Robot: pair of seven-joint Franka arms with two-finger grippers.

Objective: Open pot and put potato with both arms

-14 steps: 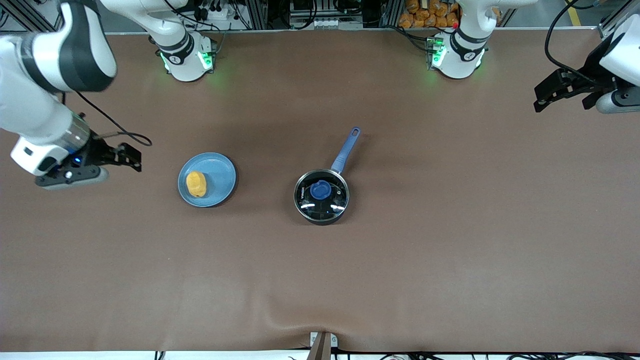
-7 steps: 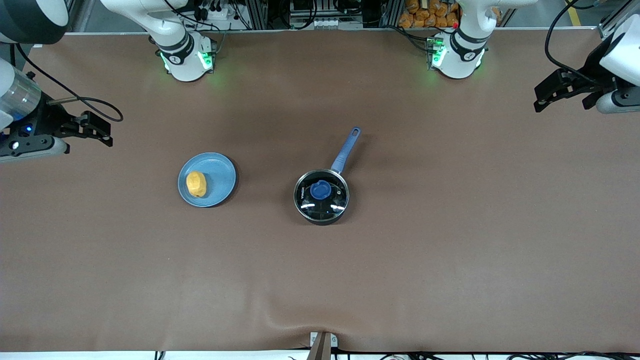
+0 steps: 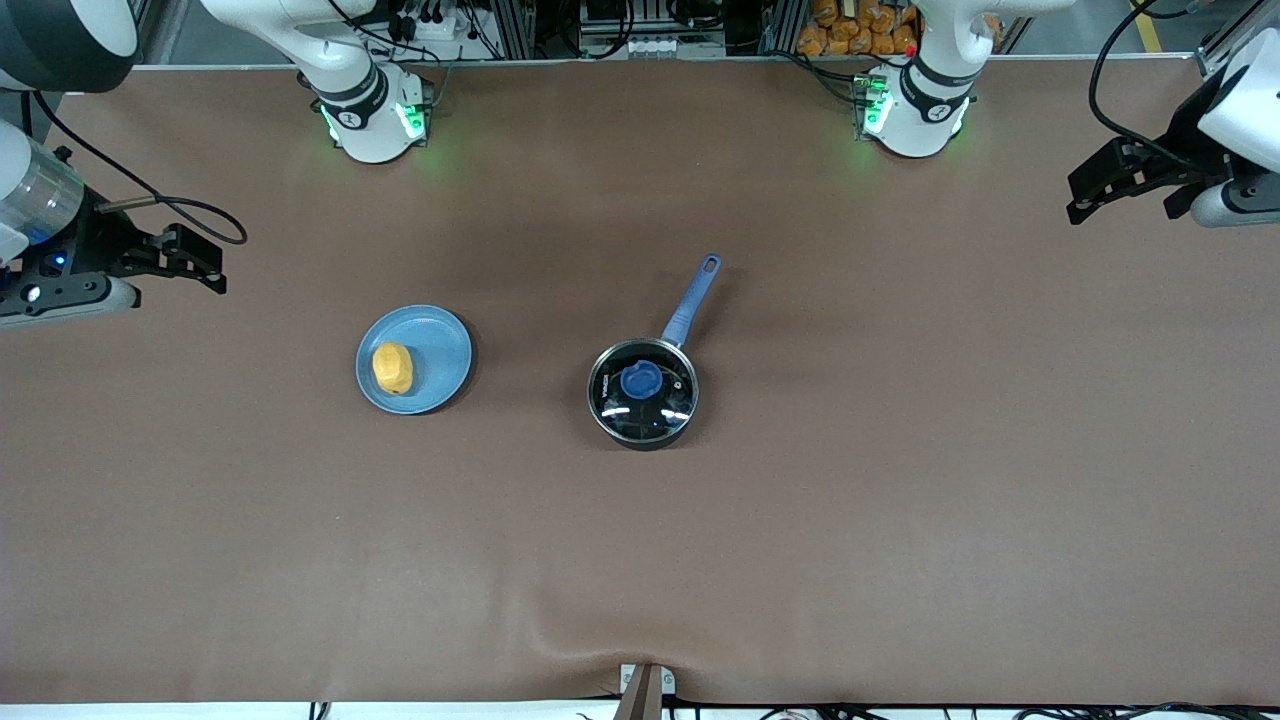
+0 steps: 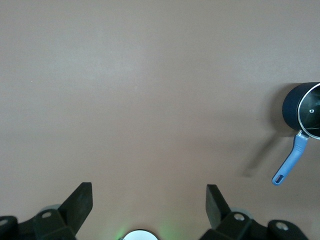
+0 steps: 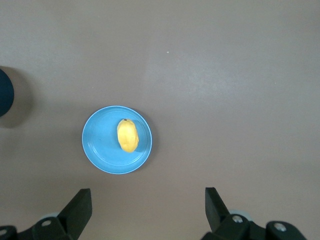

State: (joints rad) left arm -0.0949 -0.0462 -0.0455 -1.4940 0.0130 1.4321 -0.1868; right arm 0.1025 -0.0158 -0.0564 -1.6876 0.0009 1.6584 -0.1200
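Note:
The pot (image 3: pixel 642 392) stands mid-table, black, with its glass lid (image 3: pixel 662 405) and blue knob (image 3: pixel 641 380) on and its blue handle (image 3: pixel 690 300) pointing toward the arm bases. The potato (image 3: pixel 392 368) lies on a light-blue plate (image 3: pixel 440 350) beside the pot, toward the right arm's end. My right gripper (image 3: pixel 205 262) hangs open and empty over bare table at that end; its wrist view shows the potato (image 5: pixel 127 135) and plate (image 5: pixel 100 145) past the open gripper (image 5: pixel 148 197). My left gripper (image 3: pixel 1080 198) waits open at the left arm's end, the pot (image 4: pixel 305 107) off to one side of the gripper (image 4: pixel 149 192).
The brown table mat (image 3: pixel 900 480) lies bare around the plate and pot. Both arm bases (image 3: pixel 372 115) (image 3: pixel 915 110) stand at the table's edge farthest from the front camera. A small bracket (image 3: pixel 645 685) sits at the nearest edge.
The right arm rose almost straight up, then held still. The left arm has not moved.

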